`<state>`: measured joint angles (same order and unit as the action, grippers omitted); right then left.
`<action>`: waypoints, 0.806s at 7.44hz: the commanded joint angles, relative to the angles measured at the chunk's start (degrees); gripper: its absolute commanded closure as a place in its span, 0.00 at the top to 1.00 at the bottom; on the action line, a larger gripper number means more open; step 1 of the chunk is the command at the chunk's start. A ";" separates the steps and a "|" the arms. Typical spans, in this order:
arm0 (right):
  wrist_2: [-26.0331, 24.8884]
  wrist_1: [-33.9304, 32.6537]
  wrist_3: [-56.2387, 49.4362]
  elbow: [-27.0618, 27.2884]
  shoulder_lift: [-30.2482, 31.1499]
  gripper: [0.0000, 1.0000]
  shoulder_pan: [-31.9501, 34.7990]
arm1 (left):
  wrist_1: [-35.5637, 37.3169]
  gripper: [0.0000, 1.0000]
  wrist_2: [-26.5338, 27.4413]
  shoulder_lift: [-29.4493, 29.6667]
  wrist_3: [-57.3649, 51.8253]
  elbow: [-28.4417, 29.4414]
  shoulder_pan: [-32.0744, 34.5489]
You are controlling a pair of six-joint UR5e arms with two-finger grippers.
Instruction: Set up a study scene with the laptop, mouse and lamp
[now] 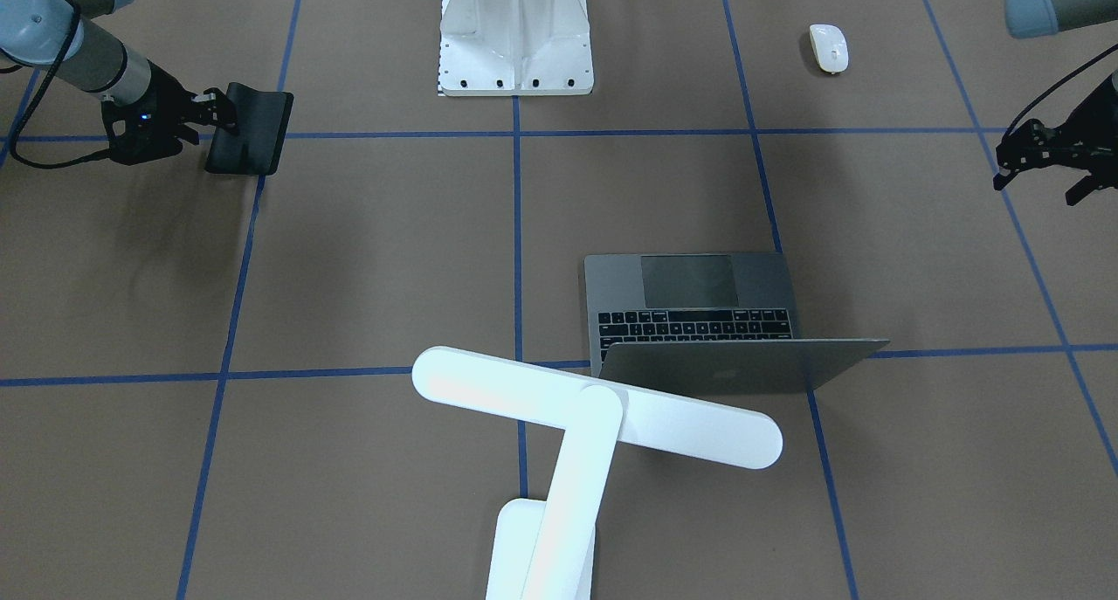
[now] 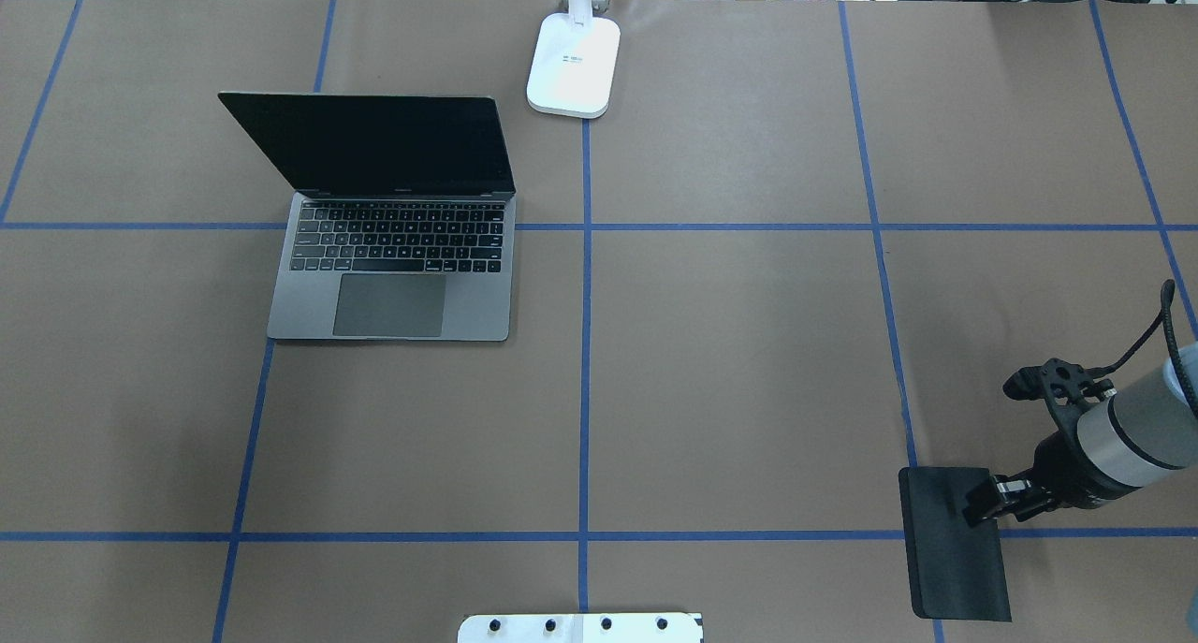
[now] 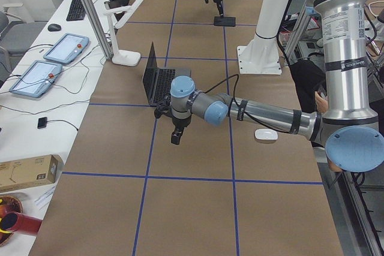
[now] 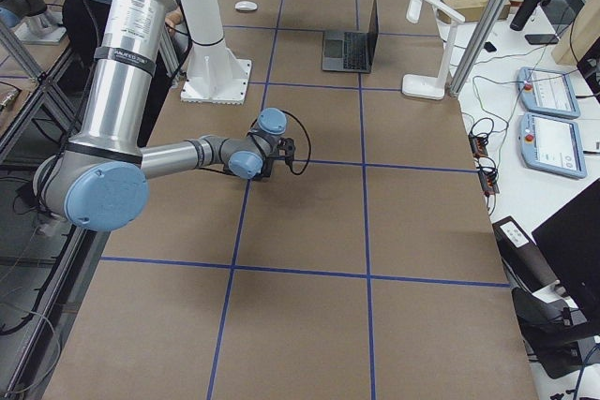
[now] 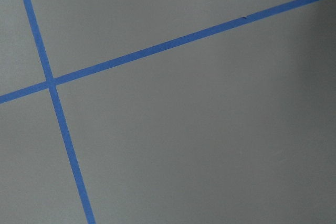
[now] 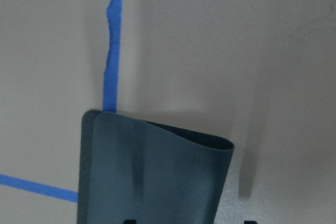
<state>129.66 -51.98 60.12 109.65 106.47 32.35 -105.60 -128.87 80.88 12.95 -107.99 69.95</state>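
Note:
The grey laptop stands open on the far left of the table, its lid toward the front-facing camera. Right of it is the white lamp, whose base sits at the table's far edge. The white mouse lies near the robot's base on the left arm's side. My left gripper hangs open over bare table, apart from the mouse. A black mouse pad has one edge at my right gripper, which is closing on it. In the right wrist view the mouse pad curls just above the table.
The white ribbed pedestal stands at the robot's base, between the arms. Blue tape lines divide the brown table into squares. Tablets and cables lie on a side desk beyond the lamp.

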 commanded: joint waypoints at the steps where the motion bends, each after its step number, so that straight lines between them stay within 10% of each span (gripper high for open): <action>1: 0.68 -1.63 0.00 0.12 -0.73 0.56 0.25 | -1.79 1.00 0.02 -0.11 -0.03 0.94 0.01; 6: 0.77 -3.90 0.00 0.21 -2.75 0.48 0.78 | -2.85 1.00 0.11 -0.11 -0.03 1.91 0.01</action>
<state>130.42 -54.20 60.12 109.86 104.70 32.89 -108.43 -128.83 80.77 12.92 -106.20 69.96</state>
